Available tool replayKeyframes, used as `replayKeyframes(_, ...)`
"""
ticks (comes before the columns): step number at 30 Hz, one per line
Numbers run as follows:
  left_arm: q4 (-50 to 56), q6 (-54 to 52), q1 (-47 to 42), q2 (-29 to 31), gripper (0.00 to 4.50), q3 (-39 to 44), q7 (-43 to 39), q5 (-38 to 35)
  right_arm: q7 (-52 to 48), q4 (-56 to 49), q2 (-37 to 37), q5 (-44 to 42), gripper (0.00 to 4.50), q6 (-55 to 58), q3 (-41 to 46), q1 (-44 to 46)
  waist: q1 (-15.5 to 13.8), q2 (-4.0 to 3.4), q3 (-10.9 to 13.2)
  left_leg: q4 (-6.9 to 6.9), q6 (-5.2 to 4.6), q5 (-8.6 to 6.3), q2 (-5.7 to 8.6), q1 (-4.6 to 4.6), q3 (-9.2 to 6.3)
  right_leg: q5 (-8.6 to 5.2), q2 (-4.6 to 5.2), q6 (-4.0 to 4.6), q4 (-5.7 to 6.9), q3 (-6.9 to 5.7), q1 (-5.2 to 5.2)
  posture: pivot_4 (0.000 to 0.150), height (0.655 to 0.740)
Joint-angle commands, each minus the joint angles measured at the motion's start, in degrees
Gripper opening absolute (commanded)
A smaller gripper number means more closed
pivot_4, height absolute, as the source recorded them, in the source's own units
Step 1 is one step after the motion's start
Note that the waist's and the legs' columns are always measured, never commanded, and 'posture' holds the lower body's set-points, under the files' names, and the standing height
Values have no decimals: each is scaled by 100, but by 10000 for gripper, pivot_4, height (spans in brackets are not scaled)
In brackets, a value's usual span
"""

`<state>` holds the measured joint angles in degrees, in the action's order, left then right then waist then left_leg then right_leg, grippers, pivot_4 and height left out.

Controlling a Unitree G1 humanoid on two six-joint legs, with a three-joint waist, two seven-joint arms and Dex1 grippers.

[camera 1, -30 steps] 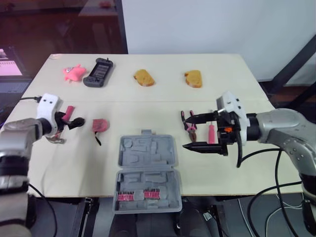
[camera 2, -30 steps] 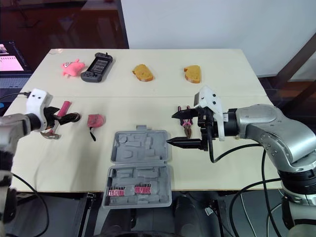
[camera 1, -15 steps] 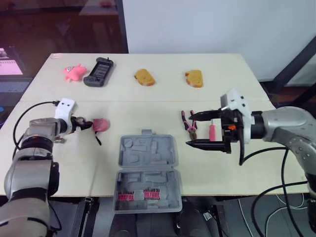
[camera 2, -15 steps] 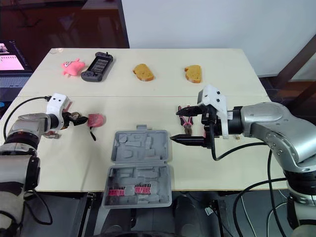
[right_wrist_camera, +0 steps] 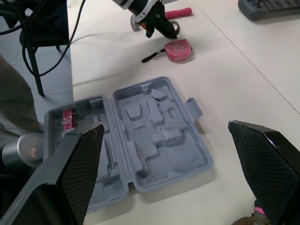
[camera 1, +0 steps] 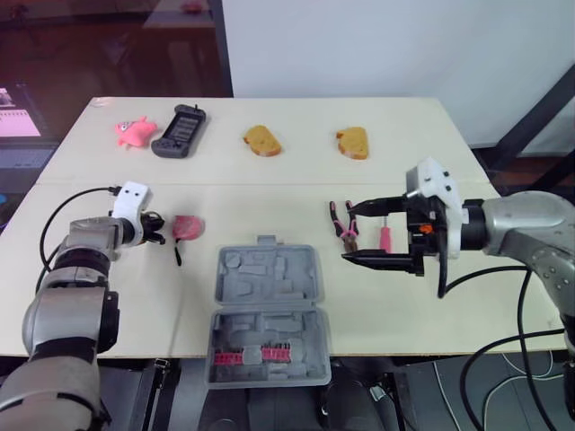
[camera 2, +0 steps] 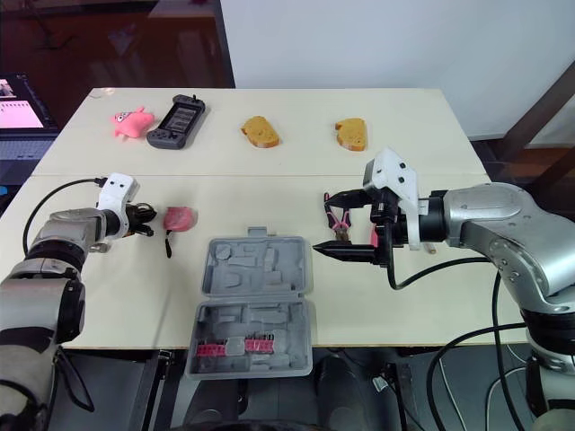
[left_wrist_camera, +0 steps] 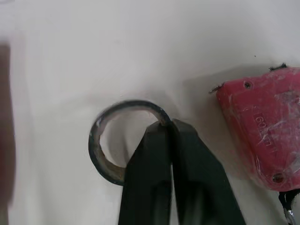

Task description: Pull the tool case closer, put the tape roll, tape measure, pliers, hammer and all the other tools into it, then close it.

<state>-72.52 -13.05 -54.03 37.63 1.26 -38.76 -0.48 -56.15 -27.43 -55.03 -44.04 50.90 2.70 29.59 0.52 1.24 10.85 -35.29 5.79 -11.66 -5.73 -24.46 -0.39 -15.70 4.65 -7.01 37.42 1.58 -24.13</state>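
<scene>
— Where is the tape roll?
— On the table, just beside the tape measure. The left gripper has its fingers pressed together at the roll's rim.
— And the right gripper?
— Spread wide near the pliers, beside the open tool case.

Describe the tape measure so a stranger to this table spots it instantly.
Find the open grey tool case at the near edge of the table, then look past its far-left corner, toward the left gripper. The tape measure is the small pink-red block there, trailing a black strap, unlike the pink-handled pliers on the right.
</scene>
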Motion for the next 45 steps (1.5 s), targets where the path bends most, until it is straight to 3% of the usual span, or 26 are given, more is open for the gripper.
replayKeyframes(1,-38,10,-87,85,95,110,12,43,32,-174,-98,-6,45000,-57,195,69,0,0,0,0,0,0,0,0,0,0,0,0,0,0,0,1500,7207)
replayKeyframes(6,23,-10,-158,270,95,95,-197,61,74,-202,-73,-37,45000,-39,206,58,11,0,0,0,0,0,0,0,0,0,0,0,2,0,0,1500,7207)
replayKeyframes(12,643,-509,-119,726,95,-181,-1357,179,97,-213,-1,-76,45000,-40,147,70,10,0,0,0,0,0,0,0,0,0,0,0,4,-1,-1,1500,7207)
replayKeyframes(17,2414,-1406,497,1190,95,-512,-2791,31,75,-186,125,-89,45000,-45,17,129,11,-1,0,1,1,0,-1,0,0,0,0,0,4,0,-1,1500,7207)
replayKeyframes(21,5026,-2426,1279,1757,95,-834,-4173,-536,54,-286,229,-182,45000,18,-57,114,24,0,1,0,1,0,-2,-2,-1,-1,0,1,9,0,-5,1500,7207)
replayKeyframes(27,6869,-2664,1287,1982,95,-1500,-5105,-838,313,-597,314,-301,45000,117,-3,-158,-9,-1,0,-5,0,1,-2,-1,-5,-1,0,3,16,0,-3,1500,7207)
replayKeyframes(34,6845,-2115,809,1624,95,-2327,-5373,-556,747,-924,415,-464,45000,266,105,-388,35,0,0,-12,-2,0,-1,-2,-7,-2,-1,3,17,2,-4,1500,7207)
replayKeyframes(37,6501,-1712,587,1310,95,-2907,-5190,70,947,-1114,409,-596,45000,311,274,-529,8,0,0,-12,-3,1,-2,-3,-8,-2,-3,3,18,2,-5,1500,7207)
replayKeyframes(45,5640,-1076,344,762,95,-3198,-5143,452,1409,-1428,368,-811,45000,435,499,-792,5,0,0,-41,-14,-6,-2,-12,-10,-2,-3,2,23,2,-1,1500,7207)
